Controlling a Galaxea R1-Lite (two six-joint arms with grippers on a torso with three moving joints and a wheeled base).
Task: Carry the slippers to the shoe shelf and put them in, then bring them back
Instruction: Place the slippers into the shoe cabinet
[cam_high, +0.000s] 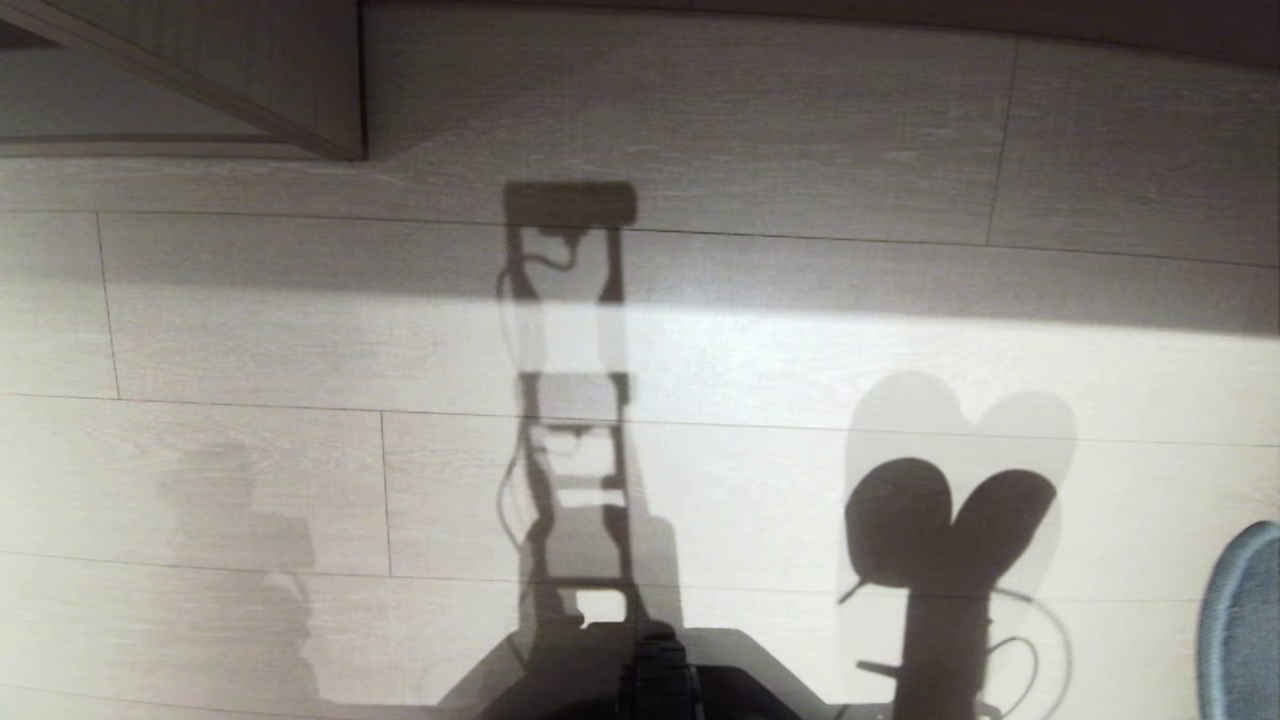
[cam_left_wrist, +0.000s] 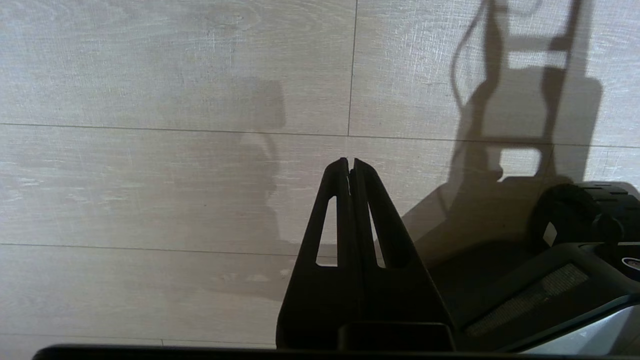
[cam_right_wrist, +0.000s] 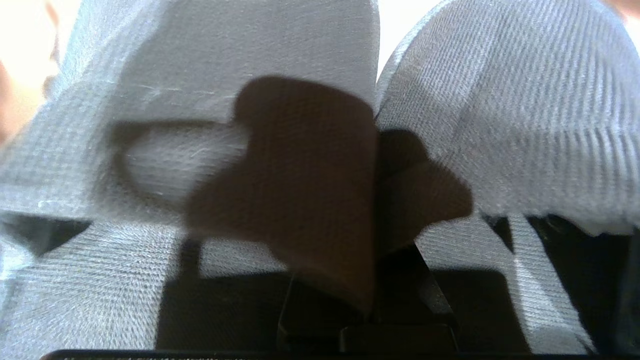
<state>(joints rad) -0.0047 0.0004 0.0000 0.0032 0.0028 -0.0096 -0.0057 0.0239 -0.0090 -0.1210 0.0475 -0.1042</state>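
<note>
Clearly the right gripper (cam_right_wrist: 370, 310) is clamping the slippers (cam_right_wrist: 310, 165) as a pair, its jaws pinched shut on the two inner fabric walls where the shoes are pressing together, so both are hanging from that one seam in front of the wrist. In the head view only a blue-grey sole rim (cam_high: 1240, 625) is peeking in at the lower right edge, while a heart-shaped shadow (cam_high: 945, 525) of the two rounded ends is falling on the pale plank floor (cam_high: 800, 150). Judging by the woven cloth and how it is creasing under the jaws, the slippers are behaving as light, soft and floppy things, neither slippery nor fragile; the risk is that one wall is slipping free and a single slipper is dropping. Holding deep on both inner walls near the openings seems the sound place. The left gripper (cam_left_wrist: 350, 162) is hanging idle over the floor with its jaws closed on nothing. A corner of wood-grain cabinet (cam_high: 300, 100) is showing at the upper left.
</note>
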